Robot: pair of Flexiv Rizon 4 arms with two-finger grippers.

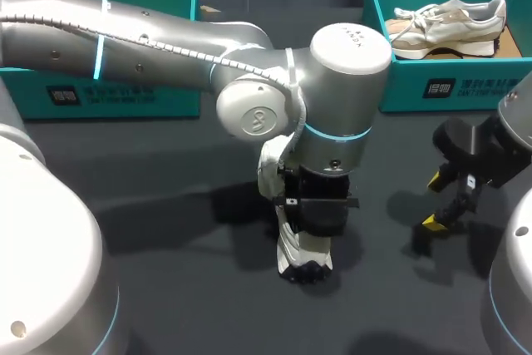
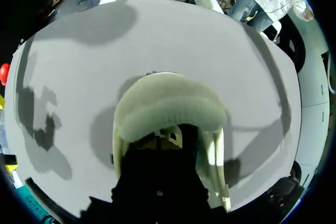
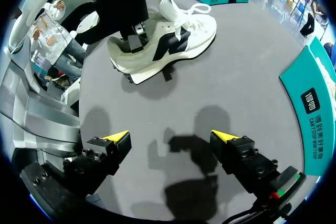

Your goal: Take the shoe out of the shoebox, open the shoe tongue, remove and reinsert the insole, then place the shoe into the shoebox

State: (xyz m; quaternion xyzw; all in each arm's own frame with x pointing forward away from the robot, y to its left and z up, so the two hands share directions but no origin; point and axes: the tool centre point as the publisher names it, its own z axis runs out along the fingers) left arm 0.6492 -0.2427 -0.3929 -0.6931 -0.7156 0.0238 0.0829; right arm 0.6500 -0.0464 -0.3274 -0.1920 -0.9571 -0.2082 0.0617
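A white shoe with black side marks (image 1: 291, 248) (image 3: 178, 35) lies on the dark table near its middle, tongue standing up. My left gripper (image 1: 314, 234) (image 3: 135, 43) comes down from above into the shoe's opening near the heel, shut; what its tips pinch is hidden. In the left wrist view the padded heel collar (image 2: 168, 111) lies just ahead of the gripper's black body. My right gripper (image 1: 434, 201) (image 3: 172, 137) hangs open and empty above bare table, to the right of the shoe. The teal shoebox (image 1: 449, 85) stands at the back right.
A second beige and white shoe (image 1: 449, 22) lies inside the back-right shoebox. Another teal box (image 1: 108, 97) stands at the back left, behind my left arm. In the right wrist view, a teal box wall (image 3: 315, 108) stands at the right edge.
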